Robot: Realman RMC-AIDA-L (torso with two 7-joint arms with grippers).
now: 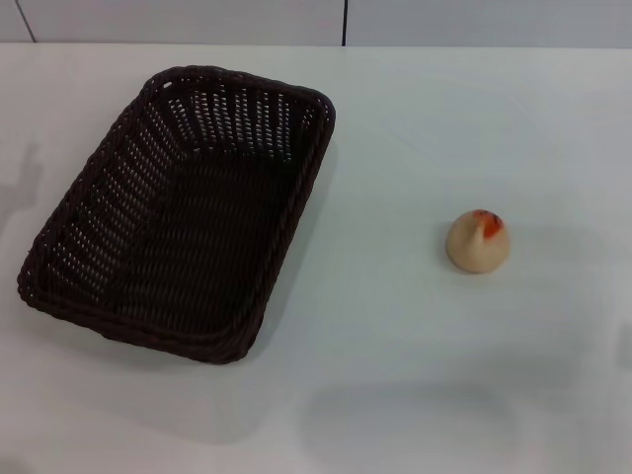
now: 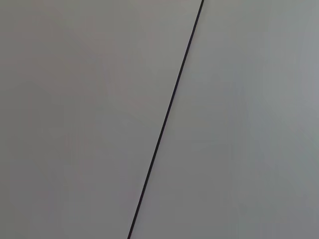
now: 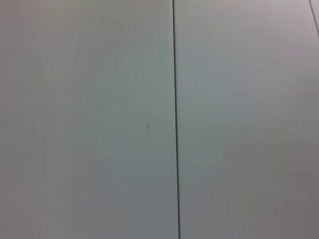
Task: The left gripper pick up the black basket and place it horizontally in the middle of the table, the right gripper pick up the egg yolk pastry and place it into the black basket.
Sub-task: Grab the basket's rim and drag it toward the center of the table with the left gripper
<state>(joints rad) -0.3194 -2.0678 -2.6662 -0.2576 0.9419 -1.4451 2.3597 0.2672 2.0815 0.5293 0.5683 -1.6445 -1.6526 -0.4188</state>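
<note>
you see black basket [image 1: 178, 212] on left part of table [image 1: 395, 375], long side running slantwise, empty. egg yolk pastry [image 1: 478, 240] sits upright on table, well apart to its right. neither claw visible, grip state unknown; both wrist views show only grey panels with dark seam [image 3: 175, 119].

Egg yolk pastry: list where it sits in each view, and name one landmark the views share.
Head view: egg yolk pastry on the table, right of the black basket.
Left wrist view: not in it.
Right wrist view: not in it.
Shared landmark: dark wall seam.
</note>
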